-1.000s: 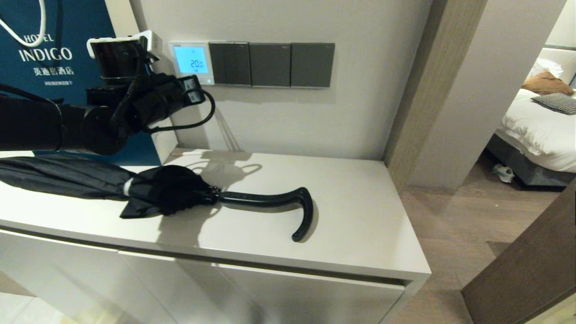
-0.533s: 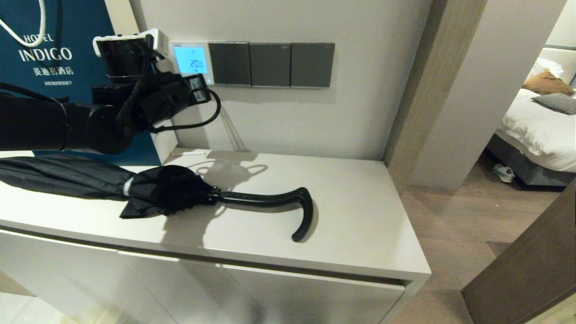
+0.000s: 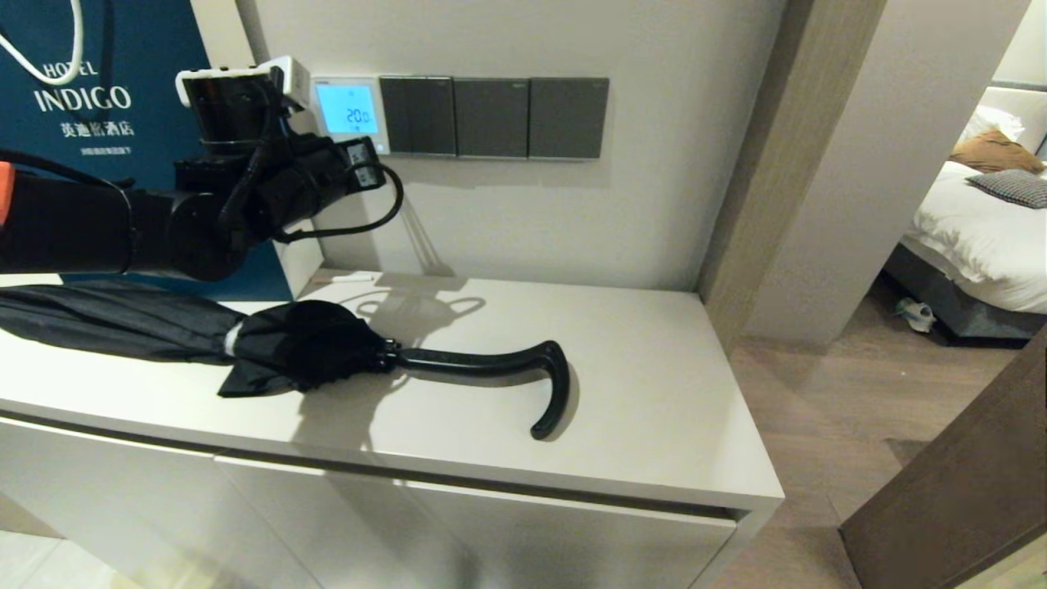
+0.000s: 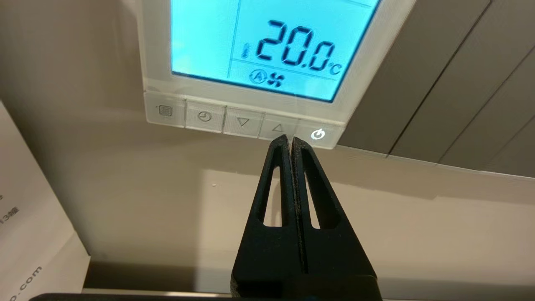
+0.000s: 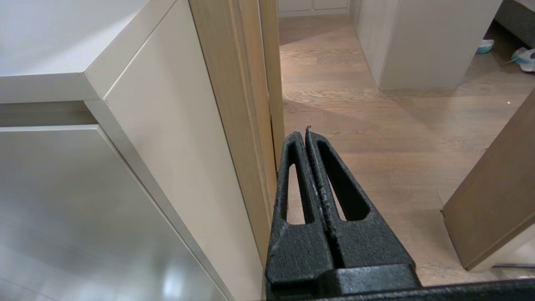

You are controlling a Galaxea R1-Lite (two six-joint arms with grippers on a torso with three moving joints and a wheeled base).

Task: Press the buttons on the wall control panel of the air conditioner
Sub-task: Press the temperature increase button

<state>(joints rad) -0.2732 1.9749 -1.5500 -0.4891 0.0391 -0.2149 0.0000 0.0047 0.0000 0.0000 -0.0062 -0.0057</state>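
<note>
The white wall control panel (image 3: 349, 113) hangs on the wall with its screen lit light blue, reading 20.0. In the left wrist view the panel (image 4: 267, 62) fills the top, with a row of pale buttons (image 4: 242, 122) below the screen. My left gripper (image 4: 290, 140) is shut and empty, its tips at the row's lower edge between the up-arrow button (image 4: 278, 127) and the lit power button (image 4: 317, 134). In the head view the left gripper (image 3: 372, 159) sits just below the panel's lower right corner. My right gripper (image 5: 306, 133) is shut and empty, parked low beside the cabinet.
Three dark grey switch plates (image 3: 495, 117) adjoin the panel on its right. A folded black umbrella (image 3: 286, 343) lies on the white cabinet top (image 3: 654, 393). A blue hotel bag (image 3: 90, 98) stands at the left. A doorway and wooden floor (image 5: 397, 125) lie to the right.
My left arm has barely moved, keeping the shut gripper near the panel's lower right edge. The screen still reads 20.0.
</note>
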